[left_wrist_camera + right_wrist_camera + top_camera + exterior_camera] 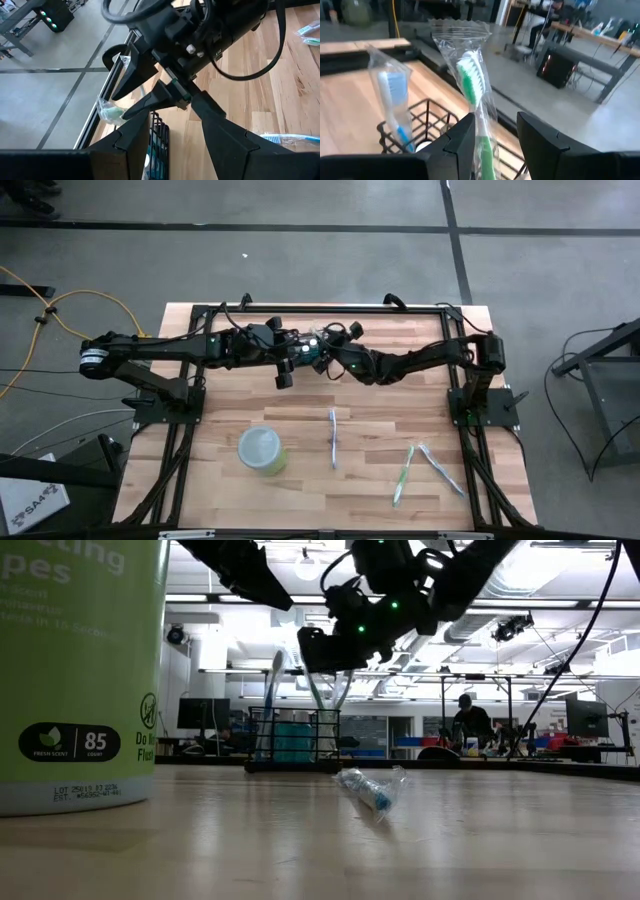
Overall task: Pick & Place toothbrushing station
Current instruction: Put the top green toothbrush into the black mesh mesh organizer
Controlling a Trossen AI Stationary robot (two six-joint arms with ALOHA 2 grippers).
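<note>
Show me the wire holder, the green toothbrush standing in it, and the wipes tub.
Wire holder [293, 740], low view, front mesh wall.
Green toothbrush [469, 75], right wrist view, bristle head inside its wrapper.
Wipes tub [262, 450], high view, pale lid.
</note>
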